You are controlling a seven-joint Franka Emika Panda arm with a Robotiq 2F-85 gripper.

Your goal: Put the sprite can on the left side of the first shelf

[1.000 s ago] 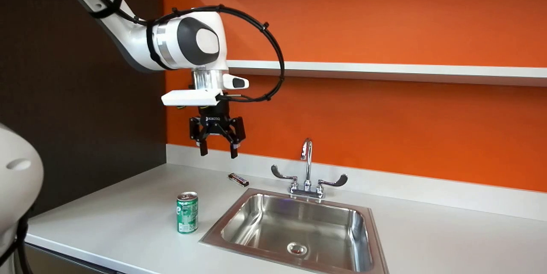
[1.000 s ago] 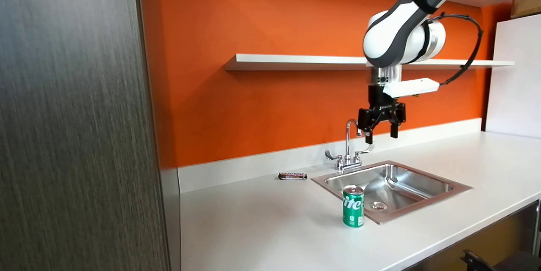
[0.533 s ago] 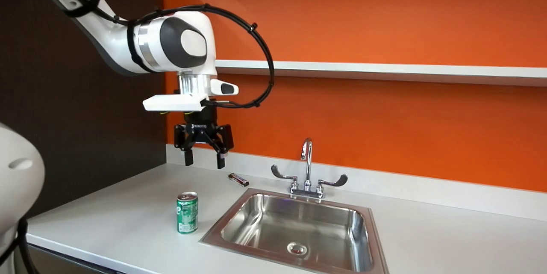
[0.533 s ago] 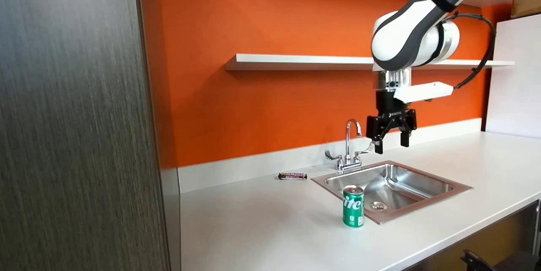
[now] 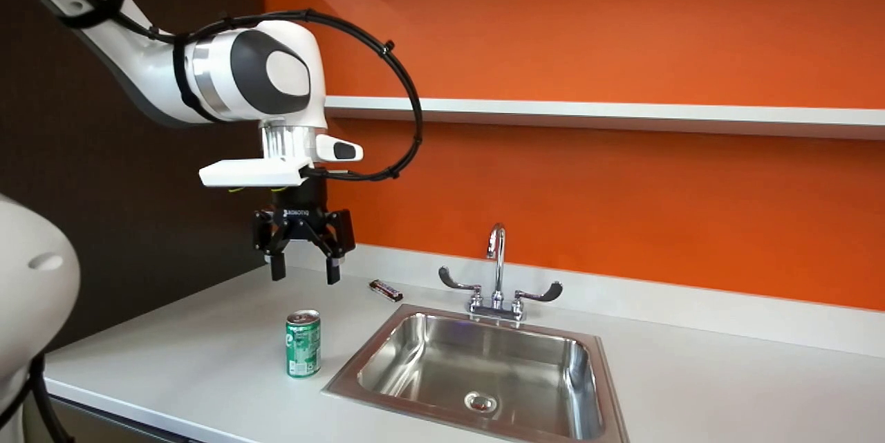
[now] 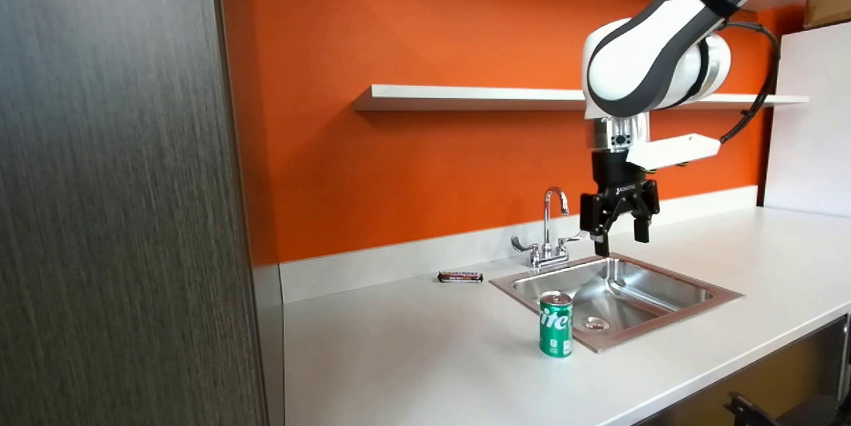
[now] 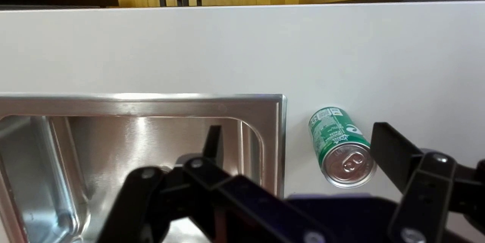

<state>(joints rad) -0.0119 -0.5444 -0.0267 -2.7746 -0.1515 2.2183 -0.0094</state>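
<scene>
Beside the sink (image 5: 511,347) with its drain (image 5: 480,401), upright sprite can (image 5: 303,344), gripper (image 5: 305,270) higher up, spread apart

Sprite can (image 6: 556,325), packet (image 6: 460,277) on counter (image 6: 399,353)

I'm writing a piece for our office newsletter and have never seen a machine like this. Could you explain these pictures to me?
This is a white robot arm. At its end hang black jaws, spread open and pointing down; nothing is held.

Two pictures are taken from spots away from it. The third is taken from its own wrist, looking down, so the dark jaws loom large at the bottom.

On the white counter, a green Sprite can stands upright beside a steel sink with a faucet. Near the back lies what looks like a wrapped candy bar. Above, a long white shelf runs along the orange wall; the can is meant to go on its left side.
</scene>
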